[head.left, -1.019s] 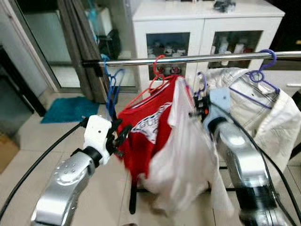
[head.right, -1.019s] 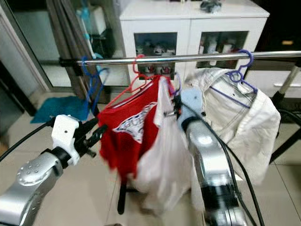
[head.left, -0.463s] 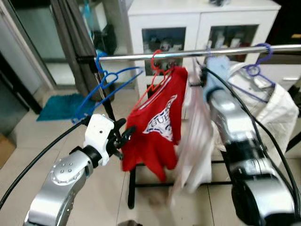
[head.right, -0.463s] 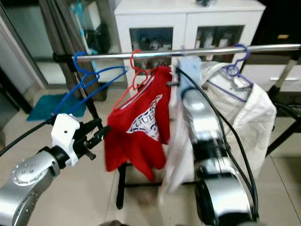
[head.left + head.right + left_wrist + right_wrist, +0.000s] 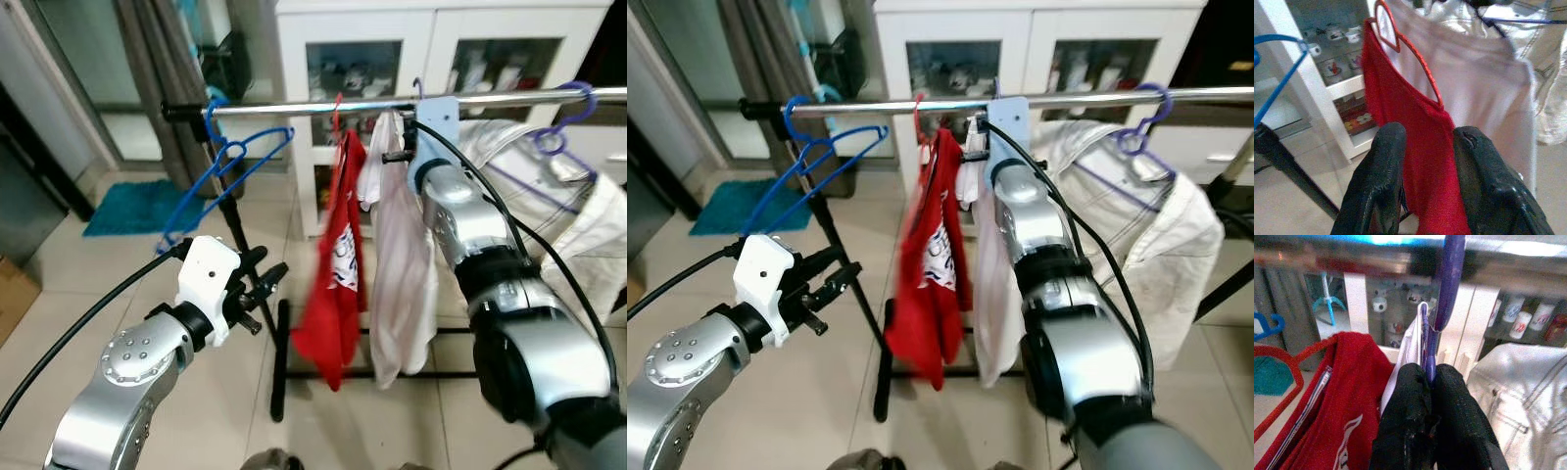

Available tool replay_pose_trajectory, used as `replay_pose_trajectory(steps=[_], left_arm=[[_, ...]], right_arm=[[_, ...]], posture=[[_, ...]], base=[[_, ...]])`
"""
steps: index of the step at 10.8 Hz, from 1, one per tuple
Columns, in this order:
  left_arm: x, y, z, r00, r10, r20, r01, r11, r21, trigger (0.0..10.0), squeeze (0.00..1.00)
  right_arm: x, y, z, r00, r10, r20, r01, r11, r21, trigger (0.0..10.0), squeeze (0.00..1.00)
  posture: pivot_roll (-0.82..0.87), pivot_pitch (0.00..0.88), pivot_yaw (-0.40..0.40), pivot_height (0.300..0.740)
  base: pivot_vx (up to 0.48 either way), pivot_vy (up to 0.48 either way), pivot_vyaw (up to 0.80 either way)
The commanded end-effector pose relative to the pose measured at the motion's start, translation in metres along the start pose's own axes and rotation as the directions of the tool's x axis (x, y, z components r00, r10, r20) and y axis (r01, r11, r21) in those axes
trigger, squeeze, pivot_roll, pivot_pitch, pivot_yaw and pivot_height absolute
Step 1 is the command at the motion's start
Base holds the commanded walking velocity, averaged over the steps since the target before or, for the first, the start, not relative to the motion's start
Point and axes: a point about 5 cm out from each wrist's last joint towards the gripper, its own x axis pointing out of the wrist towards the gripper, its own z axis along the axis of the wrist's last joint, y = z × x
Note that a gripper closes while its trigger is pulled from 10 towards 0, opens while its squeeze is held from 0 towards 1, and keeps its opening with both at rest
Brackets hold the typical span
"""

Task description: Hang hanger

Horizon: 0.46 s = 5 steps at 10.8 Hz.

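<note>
My right gripper [image 5: 1431, 382] is shut on the stem of a purple hanger [image 5: 1449, 284], whose hook reaches up to the chrome rail [image 5: 294, 106]. A white garment [image 5: 400, 264] hangs from that hanger, below my raised right arm. Just left of it, a red shirt [image 5: 333, 294] on a red hanger [image 5: 1410, 54] hangs from the same rail, turned nearly edge-on. My left gripper [image 5: 265, 282] is open and holds nothing, low and left of the red shirt, pointing at it.
An empty blue hanger [image 5: 220, 186] hangs at the rail's left end. A white jacket [image 5: 588, 225] on another purple hanger fills the right side. Behind the rack stands a white glass-door cabinet [image 5: 294, 39]. A teal mat [image 5: 132, 206] lies on the tiled floor.
My right arm has carried the purple hanger with the white garment forward. The red shirt has swung round edge-on. My left gripper has hardly moved.
</note>
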Motion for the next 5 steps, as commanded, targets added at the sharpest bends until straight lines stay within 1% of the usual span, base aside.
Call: replay_pose_trajectory(steps=[1, 2, 3, 4, 5], left_arm=[[-0.001, -0.003, 0.006, 0.999, -0.040, 0.012, 0.040, 0.999, 0.008, 10.0, 0.00], [-0.003, -0.009, 0.010, 0.995, -0.097, 0.031, 0.097, 0.995, -0.010, 10.0, 0.00], [-0.006, -0.018, 0.017, 0.983, -0.169, 0.076, 0.173, 0.984, -0.047, 10.0, 0.00], [-0.008, -0.023, 0.023, 0.968, -0.220, 0.119, 0.227, 0.972, -0.055, 10.0, 0.00], [-0.009, -0.021, 0.024, 0.969, -0.216, 0.122, 0.224, 0.973, -0.050, 10.0, 0.00]], right_arm=[[0.003, 0.001, 0.009, 1.000, 0.000, 0.013, 0.000, 1.000, 0.008, 10.0, 0.00], [0.005, 0.004, 0.003, 0.999, 0.014, -0.048, -0.013, 1.000, 0.016, 10.0, 0.00], [0.005, 0.005, -0.004, 0.996, 0.017, -0.086, -0.013, 0.999, 0.047, 10.0, 0.00], [0.004, 0.005, -0.011, 0.994, 0.024, -0.104, -0.017, 0.997, 0.073, 10.0, 0.00], [0.004, 0.004, -0.015, 0.993, 0.025, -0.111, -0.016, 0.997, 0.081, 10.0, 0.00]], posture=[[0.09, 0.110, 0.105, 0.740], [0.09, 0.110, 0.105, 0.740], [0.09, 0.116, 0.102, 0.740], [0.09, 0.112, 0.103, 0.740], [0.09, 0.106, 0.104, 0.740]], base=[[0.000, 0.000, 0.00], [0.000, 0.000, 0.00], [0.000, 0.000, 0.00], [0.000, 0.000, 0.00], [0.000, 0.000, 0.00]])
